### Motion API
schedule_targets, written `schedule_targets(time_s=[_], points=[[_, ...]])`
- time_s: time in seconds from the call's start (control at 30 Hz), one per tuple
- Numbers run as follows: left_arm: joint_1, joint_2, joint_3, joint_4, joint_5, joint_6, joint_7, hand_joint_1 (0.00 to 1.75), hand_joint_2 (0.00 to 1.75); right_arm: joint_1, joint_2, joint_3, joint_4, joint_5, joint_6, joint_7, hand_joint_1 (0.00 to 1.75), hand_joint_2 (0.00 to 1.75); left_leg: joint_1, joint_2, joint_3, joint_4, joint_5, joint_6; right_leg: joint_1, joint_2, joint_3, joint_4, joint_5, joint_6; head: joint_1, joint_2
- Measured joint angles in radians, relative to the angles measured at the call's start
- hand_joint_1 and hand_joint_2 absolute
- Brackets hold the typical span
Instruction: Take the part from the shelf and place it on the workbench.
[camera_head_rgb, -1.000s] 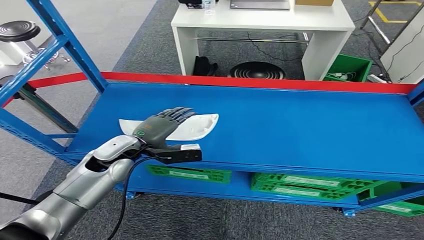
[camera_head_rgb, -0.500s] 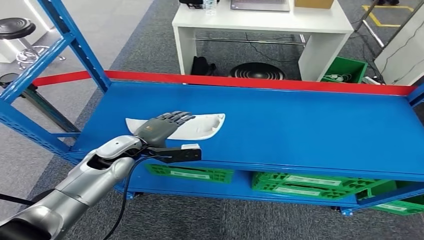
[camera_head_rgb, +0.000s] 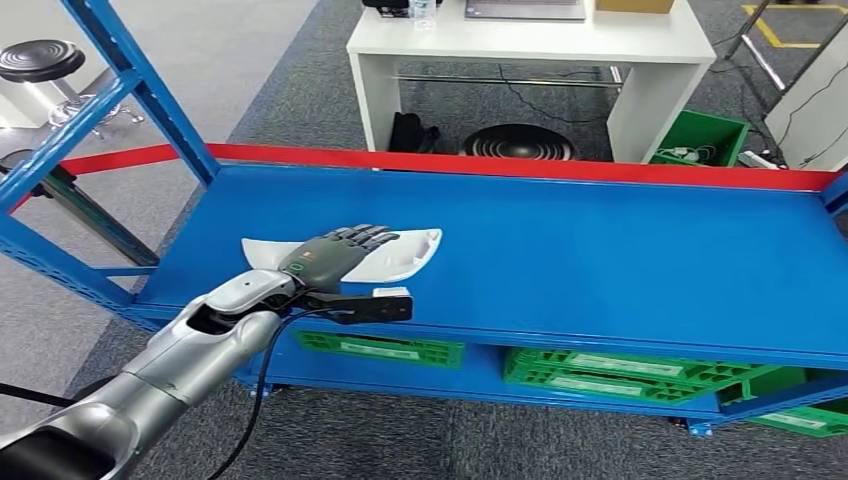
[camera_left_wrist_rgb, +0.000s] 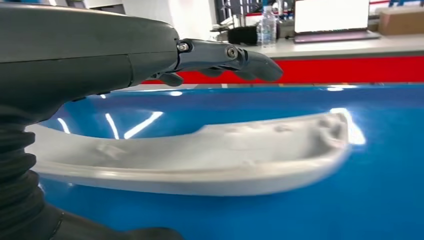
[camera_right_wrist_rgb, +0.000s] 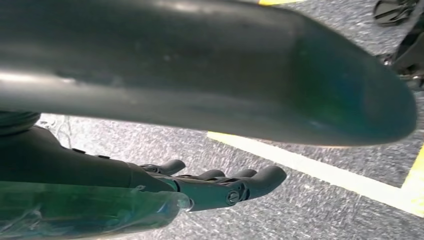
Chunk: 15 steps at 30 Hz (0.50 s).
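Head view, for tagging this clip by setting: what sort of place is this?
Probably a workshop or robotics lab. A blue metal shelf rack holds a white part, green plastic crates sit below it, and a white table stands on grey carpet behind.

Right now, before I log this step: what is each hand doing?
Left hand: open, fingers stretched above the white part, not gripping it.
Right hand: open, holding nothing, over the floor.

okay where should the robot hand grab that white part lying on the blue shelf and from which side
Probably across its narrow middle, from above. The white part lies flat on the blue shelf, long and shallow with a raised rim, and the left robot hand hovers over that span, fingers extended above it.
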<state>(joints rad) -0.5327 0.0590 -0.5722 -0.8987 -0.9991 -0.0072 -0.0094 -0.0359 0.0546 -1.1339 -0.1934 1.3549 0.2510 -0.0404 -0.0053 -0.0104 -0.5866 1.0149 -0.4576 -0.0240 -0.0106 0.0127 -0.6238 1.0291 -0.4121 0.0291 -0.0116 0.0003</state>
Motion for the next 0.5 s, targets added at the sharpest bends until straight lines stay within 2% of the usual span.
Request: schedule_targets(time_s=[0.07,0.13,0.17,0.2,0.23,0.3,0.33,0.4,0.47,0.5], points=[[-0.009,-0.001,-0.002,0.016,-0.001,0.0,0.003,0.0,1.75,-0.001,0.0,0.0,0.0,0.002,0.0,0.0,0.0,0.0,0.001,0.001,-0.042,0.09,-0.053,-0.008,-0.001,-0.001,0.0,-0.002,0.0,-0.009,-0.004,0.0],[-0.015,-0.002,-0.002,0.041,-0.003,0.0,0.008,0.0,1.75,-0.001,0.0,0.0,0.0,0.003,0.001,0.0,0.0,0.0,0.001,0.001,-0.108,0.223,-0.107,-0.011,-0.001,-0.003,0.0,-0.002,-0.001,-0.013,-0.007,0.0],[-0.015,-0.003,-0.002,0.055,-0.004,0.0,0.01,0.0,1.75,-0.001,0.0,0.0,0.0,0.004,0.001,0.0,0.0,0.0,0.001,0.001,-0.13,0.262,-0.113,-0.011,-0.001,-0.003,0.0,-0.001,-0.001,-0.013,-0.007,0.0],[-0.016,-0.004,-0.002,0.067,-0.006,0.001,0.013,0.0,1.75,-0.001,0.0,0.0,0.0,0.005,0.002,0.0,0.0,0.0,0.002,0.001,-0.135,0.268,-0.102,-0.011,-0.001,-0.003,0.001,-0.001,-0.001,-0.014,-0.007,0.0],[-0.017,-0.005,-0.002,0.078,-0.008,0.001,0.014,0.0,1.75,-0.001,0.0,0.0,0.0,0.005,0.004,0.0,0.0,0.0,0.002,0.001,-0.119,0.233,-0.072,-0.01,-0.001,-0.002,0.002,-0.001,-0.001,-0.013,-0.007,0.0],[-0.024,-0.005,-0.001,0.096,-0.012,0.003,0.015,0.0,1.75,-0.001,0.0,0.0,0.0,0.007,0.006,0.0,0.0,0.0,0.002,0.003,-0.057,0.105,-0.005,-0.005,-0.001,-0.002,0.004,-0.001,-0.002,-0.01,-0.008,0.0],[-0.028,-0.006,-0.001,0.103,-0.013,0.004,0.015,0.0,1.75,-0.001,0.0,0.0,0.0,0.008,0.008,0.0,0.0,0.0,0.002,0.003,-0.028,0.046,0.014,-0.002,0.001,-0.002,0.003,0.001,-0.002,-0.006,-0.01,0.0],[-0.034,-0.008,-0.001,0.119,-0.016,0.004,0.015,0.0,1.75,-0.001,0.0,0.0,0.0,0.01,0.008,0.0,0.0,0.0,0.0,0.003,-0.006,-0.007,0.022,0.004,0.004,-0.002,0.0,0.001,-0.001,0.005,-0.011,0.0],[-0.036,-0.009,0.0,0.134,-0.018,0.004,0.015,0.02,1.75,-0.002,0.0,0.0,0.0,0.011,0.009,0.0,0.0,0.0,0.0,0.001,-0.005,-0.012,0.023,0.014,0.003,-0.003,-0.001,-0.001,0.0,0.015,-0.012,0.0],[-0.037,-0.009,0.0,0.141,-0.018,0.004,0.015,0.43,1.75,-0.002,0.0,0.0,0.0,0.012,0.01,0.0,0.0,0.0,0.002,0.0,-0.005,-0.014,0.025,0.02,0.002,-0.004,-0.005,0.007,-0.007,0.021,-0.011,0.0]])
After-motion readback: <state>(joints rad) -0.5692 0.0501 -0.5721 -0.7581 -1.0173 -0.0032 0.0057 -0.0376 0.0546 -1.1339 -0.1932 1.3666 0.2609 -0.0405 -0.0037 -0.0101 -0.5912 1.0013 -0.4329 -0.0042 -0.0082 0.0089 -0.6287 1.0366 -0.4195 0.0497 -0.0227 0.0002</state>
